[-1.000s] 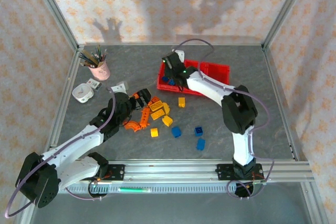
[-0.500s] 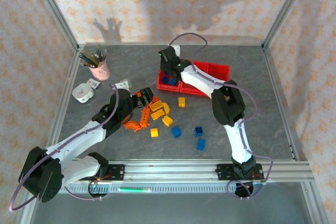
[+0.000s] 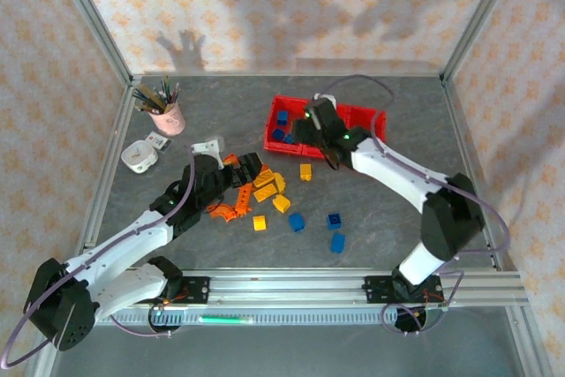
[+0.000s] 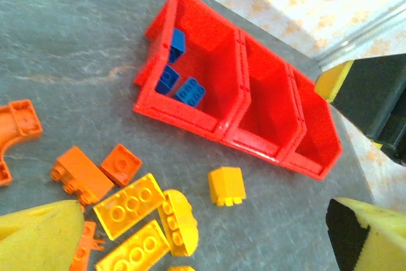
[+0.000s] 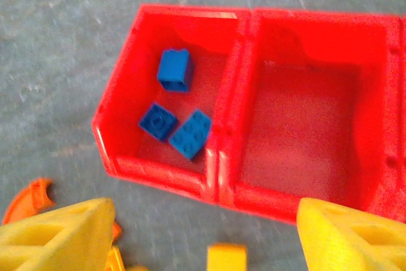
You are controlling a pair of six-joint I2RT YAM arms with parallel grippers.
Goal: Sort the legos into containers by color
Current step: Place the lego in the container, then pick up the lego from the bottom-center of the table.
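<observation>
The three joined red containers stand at the back centre. The left bin holds three blue legos, also visible in the left wrist view; the middle bin looks bare. My right gripper hovers open over the bins' near edge, with nothing between its jaws. A yellow block lies just below it. My left gripper is open above the pile of yellow legos and orange legos, holding nothing. A single yellow cube sits nearer the bins.
Three blue blocks and loose yellow blocks lie toward the near edge. Orange arch pieces sit under the left arm. A pink pencil cup and a white round object stand at the far left.
The right arm has swung rightward, and its gripper has drawn back from over the left bin to the bins' near side. The left gripper has edged slightly right over the pile.
</observation>
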